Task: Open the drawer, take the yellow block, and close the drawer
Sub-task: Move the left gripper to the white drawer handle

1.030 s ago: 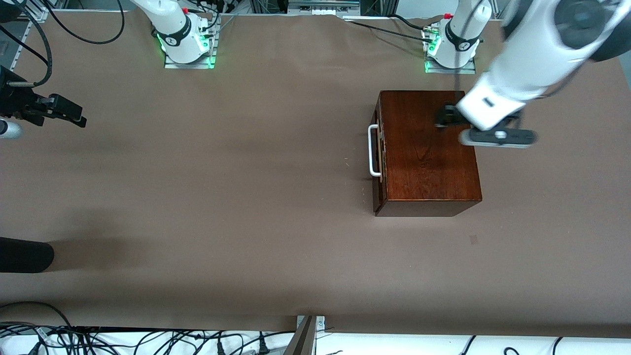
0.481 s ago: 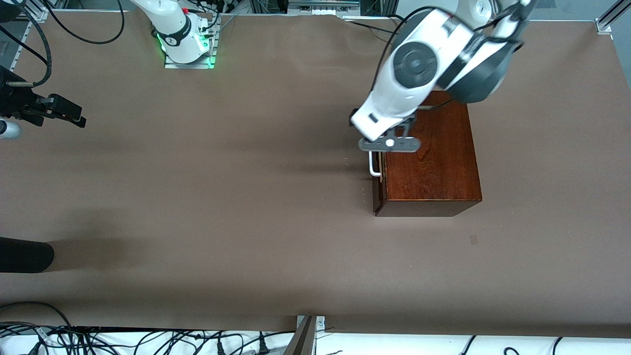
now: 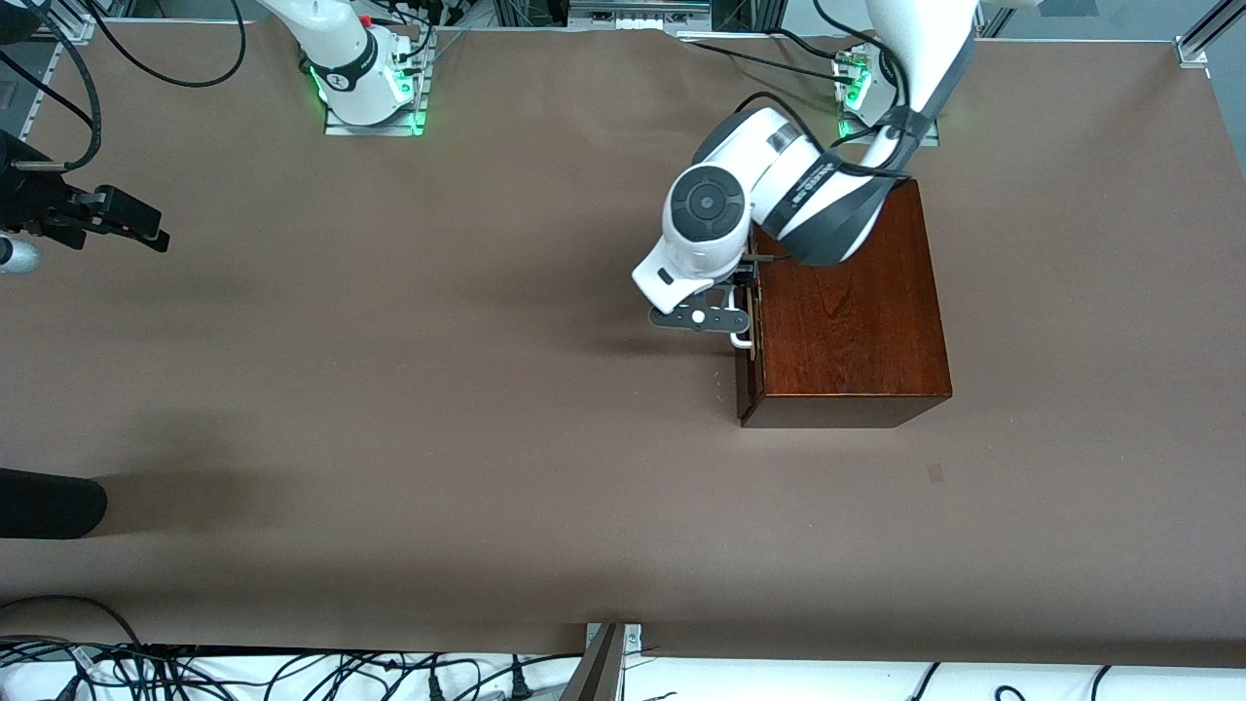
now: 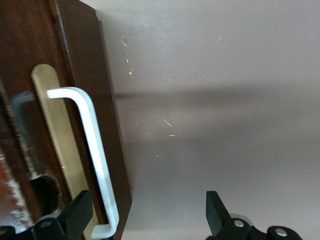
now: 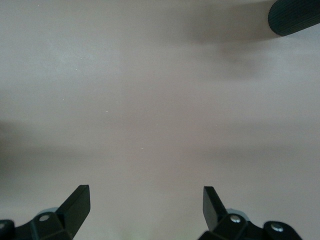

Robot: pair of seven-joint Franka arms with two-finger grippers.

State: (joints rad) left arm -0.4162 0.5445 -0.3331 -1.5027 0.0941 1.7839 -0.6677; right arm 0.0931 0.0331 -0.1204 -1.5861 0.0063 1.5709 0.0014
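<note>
1. Brown table (image 3: 438, 409), covered edge to edge, with cables along the side nearest the front camera.
2. Left arm (image 3: 779, 195), reaching from its base over the dark mahogany box (image 3: 847, 312), which sits toward the left arm's end of the table.
3. Drawer (image 3: 748, 321) shut flush in that box, front facing the right arm's end of the table; yellow block not visible anywhere.
4. White U-shaped handle (image 4: 95, 150) on the drawer front, standing off a pale backing strip (image 4: 60, 150).
5. Left gripper (image 3: 715, 326) low in front of the drawer, jaws spread wide, one finger (image 4: 75, 217) close beside the handle's end, the other finger (image 4: 217, 215) over bare table; nothing held.
6. Right gripper (image 5: 145, 210) over bare table at the right arm's end, waiting, jaws wide apart and holding nothing.
</note>
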